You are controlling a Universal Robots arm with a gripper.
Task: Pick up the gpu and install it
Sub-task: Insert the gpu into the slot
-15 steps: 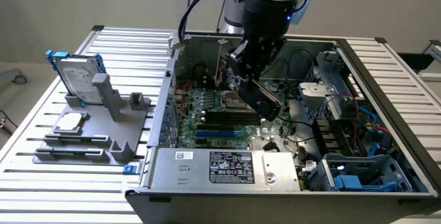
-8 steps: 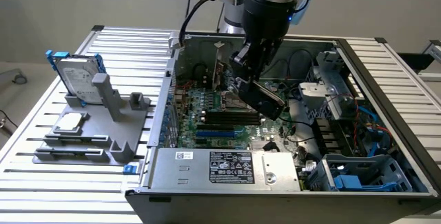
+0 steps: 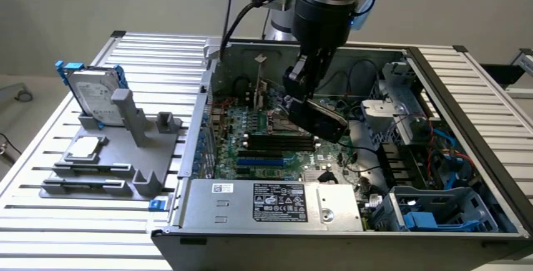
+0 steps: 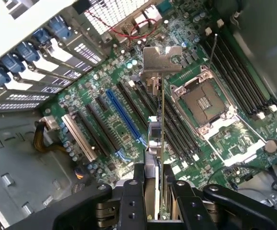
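Observation:
The gpu (image 3: 323,121) hangs tilted in the air inside the open computer case, above the large green motherboard (image 3: 266,143). My gripper (image 3: 301,93) is shut on the card's upper end. In the wrist view the gpu (image 4: 158,129) appears edge-on between the black fingers (image 4: 134,191) of my gripper (image 4: 155,189). Its silver bracket (image 4: 161,60) points away from the camera. Below it lie the expansion slots, among them a long blue slot (image 4: 124,120), and the card is not touching the board.
The case wall (image 3: 466,96) rises on the exterior view's right, and the silver power supply (image 3: 275,202) sits at the front. The bare CPU socket (image 4: 205,103) and memory slots (image 4: 234,72) lie beside the card. A hard drive (image 3: 92,93) stands on a grey fixture (image 3: 117,158) outside the case.

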